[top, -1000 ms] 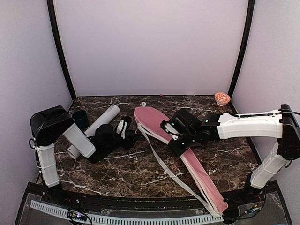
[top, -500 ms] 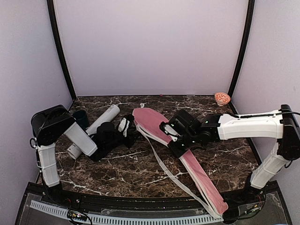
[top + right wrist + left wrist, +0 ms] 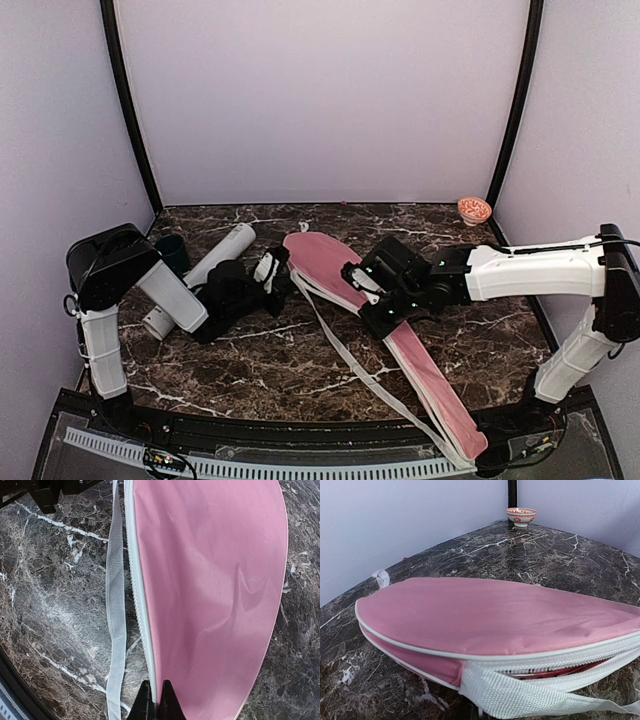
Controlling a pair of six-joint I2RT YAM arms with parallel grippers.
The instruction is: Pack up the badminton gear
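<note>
Two pincers flank the pink cover [image 3: 320, 260] lying diagonally across the desk [image 3: 300, 370]; the right pincer [image 3: 155, 700], nipped narrow on its zip seam [image 3: 141, 605], should draw straight along the teeth while the left pincer [image 3: 270, 267], its state unclear, steadies the head.

a bowl [image 3: 474, 209] is sitting upper right on the marble table [image 3: 300, 360]; a green cup [image 3: 172, 252] is standing at left.

Left arm [image 3: 100, 345], right arm [image 3: 530, 270]: white shells, black joints; green dots, possibly LEDs, on right.
</note>
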